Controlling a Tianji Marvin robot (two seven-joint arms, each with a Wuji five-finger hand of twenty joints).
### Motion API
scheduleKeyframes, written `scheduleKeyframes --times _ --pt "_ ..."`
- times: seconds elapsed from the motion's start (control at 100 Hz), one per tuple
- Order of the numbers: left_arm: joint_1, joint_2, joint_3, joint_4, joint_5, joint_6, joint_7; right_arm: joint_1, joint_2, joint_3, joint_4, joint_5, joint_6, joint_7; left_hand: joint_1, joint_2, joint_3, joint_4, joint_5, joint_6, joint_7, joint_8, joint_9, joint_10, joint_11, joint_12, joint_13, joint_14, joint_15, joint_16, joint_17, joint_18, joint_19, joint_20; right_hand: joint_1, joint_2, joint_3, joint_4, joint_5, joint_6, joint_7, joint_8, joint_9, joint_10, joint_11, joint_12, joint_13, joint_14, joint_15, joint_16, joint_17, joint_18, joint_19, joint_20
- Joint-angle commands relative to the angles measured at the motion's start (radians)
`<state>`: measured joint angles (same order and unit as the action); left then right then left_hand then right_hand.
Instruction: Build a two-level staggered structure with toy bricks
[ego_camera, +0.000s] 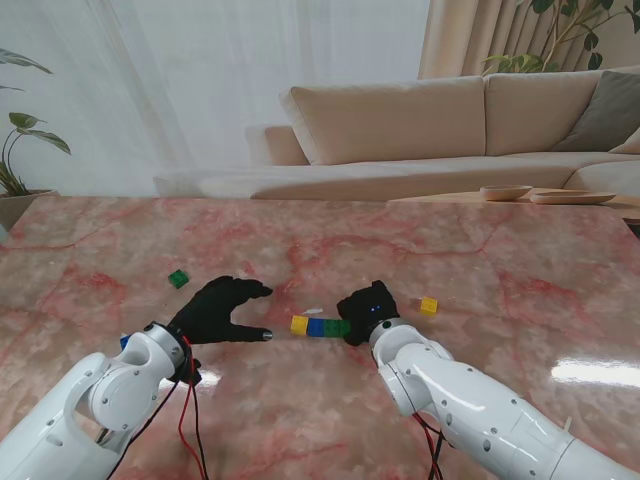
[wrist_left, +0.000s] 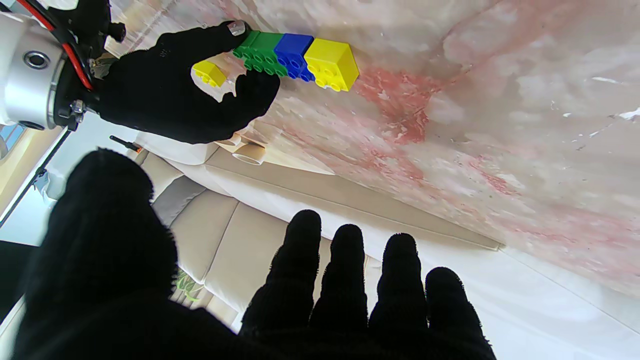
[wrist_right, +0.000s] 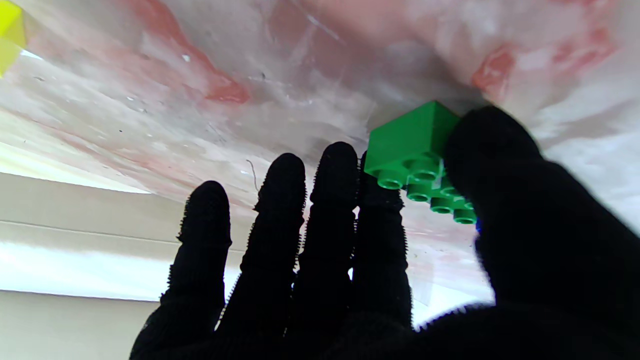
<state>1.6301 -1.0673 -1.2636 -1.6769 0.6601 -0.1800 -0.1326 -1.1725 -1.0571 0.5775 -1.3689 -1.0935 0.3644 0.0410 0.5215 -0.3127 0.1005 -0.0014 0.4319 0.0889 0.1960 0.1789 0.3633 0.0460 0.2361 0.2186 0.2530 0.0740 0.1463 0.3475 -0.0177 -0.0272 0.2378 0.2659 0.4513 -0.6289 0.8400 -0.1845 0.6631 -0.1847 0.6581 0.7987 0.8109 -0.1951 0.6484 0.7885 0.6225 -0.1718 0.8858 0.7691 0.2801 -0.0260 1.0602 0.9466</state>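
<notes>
Both arms low at frame bottom. R hand (ego_camera: 368, 308) thumb against green end of base row (ego_camera: 320, 326), not clearly gripping. L hand (ego_camera: 222, 310) spread, empty. Next: brace row, grab loose yellow brick (ego_camera: 428, 305), seat half-offset across seam. No readable markings.

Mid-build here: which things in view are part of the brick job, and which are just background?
Job:
- yellow-blue-green brick row
- loose green brick
- loose yellow brick
- right hand, at the row's green end
- left hand, open

Background:
- sofa
- potted plant
- bowls
</notes>
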Motion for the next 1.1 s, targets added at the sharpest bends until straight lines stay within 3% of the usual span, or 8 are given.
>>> scheduleKeyframes --times 0.0,0.08,0.2,0.34,0.5,0.76,0.94,1.09 --pt "0.005 0.002 0.000 0.001 -0.001 -0.004 -0.003 -0.004 -0.003 -0.004 0.010 0.006 0.004 0.018 0.005 0.036 0.013 0.002 0.005 0.014 -0.022 -0.015 -0.031 0.002 -0.023 -0.013 -0.047 -0.049 -0.035 -0.017 -0.006 -0.046 -0.043 0.010 -0.013 0.011 0.026 0.013 0.005 -0.017 -0.022 -0.030 -0.007 -0.007 0.005 -0.008 0.007 -0.002 0.005 -0.002 -0.012 -0.004 0.017 0.029" --pt "0.006 0.003 -0.002 0.000 -0.001 -0.004 -0.006 -0.003 -0.003 -0.005 0.010 0.007 0.002 0.020 0.006 0.033 0.013 0.002 0.004 0.014 -0.022 -0.015 -0.033 0.002 -0.023 -0.013 -0.049 -0.050 -0.036 -0.017 -0.006 -0.048 -0.047 0.010 -0.022 0.012 0.009 0.062 0.004 -0.007 -0.048 -0.011 -0.018 -0.005 0.001 -0.011 -0.002 0.000 0.002 -0.003 -0.016 -0.005 0.016 0.028" --pt "0.006 0.003 -0.002 0.000 -0.003 -0.005 -0.009 -0.004 -0.002 -0.005 0.009 0.007 0.001 0.026 0.006 0.034 0.013 0.001 0.002 0.014 -0.022 -0.015 -0.035 0.001 -0.023 -0.013 -0.050 -0.051 -0.036 -0.017 -0.006 -0.049 -0.051 0.012 -0.022 0.021 -0.037 0.067 -0.036 0.017 -0.085 -0.005 -0.066 0.004 -0.015 -0.018 -0.040 0.003 -0.011 -0.008 -0.039 -0.010 0.000 0.023" --pt "0.006 0.003 0.000 0.001 -0.003 -0.004 -0.008 -0.016 0.001 0.011 -0.005 0.000 -0.004 0.032 0.006 0.034 0.014 0.001 0.001 0.014 -0.022 -0.015 -0.036 0.000 -0.023 -0.013 -0.051 -0.051 -0.037 -0.018 -0.005 -0.050 -0.056 0.014 -0.033 0.053 -0.165 0.091 -0.110 0.066 -0.163 -0.017 -0.165 0.025 -0.044 -0.047 -0.118 0.010 -0.057 -0.034 -0.086 -0.016 -0.068 -0.005" --pt "0.006 0.003 -0.001 0.000 -0.004 -0.005 -0.011 -0.053 0.006 0.062 -0.049 -0.029 -0.025 0.045 0.007 0.033 0.014 0.001 0.000 0.015 -0.022 -0.015 -0.037 0.002 -0.023 -0.013 -0.053 -0.050 -0.037 -0.018 -0.005 -0.050 -0.060 0.017 -0.091 0.061 -0.216 0.115 -0.192 0.122 -0.265 -0.062 -0.286 0.059 -0.120 -0.131 -0.211 0.025 -0.157 -0.102 -0.136 -0.020 -0.177 -0.056" --pt "0.002 0.002 0.002 0.004 -0.007 -0.007 -0.008 -0.190 0.013 0.238 -0.195 -0.113 -0.078 0.054 0.006 0.035 0.013 0.001 0.001 0.017 -0.023 -0.015 -0.037 0.002 -0.023 -0.014 -0.052 -0.049 -0.037 -0.018 -0.002 -0.046 -0.059 0.024 -0.149 0.108 -0.195 0.119 -0.219 0.149 -0.330 -0.108 -0.337 0.092 -0.206 -0.254 -0.211 0.052 -0.310 -0.207 -0.117 -0.007 -0.274 -0.109" --pt "-0.004 0.002 0.008 0.009 -0.012 -0.010 -0.005 -0.298 0.014 0.383 -0.304 -0.176 -0.121 0.059 0.007 0.034 0.014 0.001 0.001 0.015 -0.022 -0.014 -0.037 0.001 -0.022 -0.013 -0.051 -0.050 -0.036 -0.018 -0.001 -0.046 -0.054 0.029 -0.153 0.117 -0.190 0.117 -0.218 0.157 -0.340 -0.123 -0.327 0.097 -0.218 -0.280 -0.155 0.056 -0.363 -0.237 -0.072 0.002 -0.257 -0.108" --pt "-0.009 0.000 0.014 0.011 -0.016 -0.013 0.002 -0.346 0.015 0.472 -0.347 -0.219 -0.146 0.069 0.006 0.034 0.014 0.001 0.002 0.014 -0.021 -0.014 -0.036 0.000 -0.022 -0.013 -0.051 -0.052 -0.036 -0.018 -0.001 -0.048 -0.052 0.030 -0.151 0.114 -0.189 0.117 -0.214 0.157 -0.344 -0.130 -0.320 0.098 -0.217 -0.283 -0.134 0.057 -0.365 -0.236 -0.059 0.000 -0.242 -0.105"
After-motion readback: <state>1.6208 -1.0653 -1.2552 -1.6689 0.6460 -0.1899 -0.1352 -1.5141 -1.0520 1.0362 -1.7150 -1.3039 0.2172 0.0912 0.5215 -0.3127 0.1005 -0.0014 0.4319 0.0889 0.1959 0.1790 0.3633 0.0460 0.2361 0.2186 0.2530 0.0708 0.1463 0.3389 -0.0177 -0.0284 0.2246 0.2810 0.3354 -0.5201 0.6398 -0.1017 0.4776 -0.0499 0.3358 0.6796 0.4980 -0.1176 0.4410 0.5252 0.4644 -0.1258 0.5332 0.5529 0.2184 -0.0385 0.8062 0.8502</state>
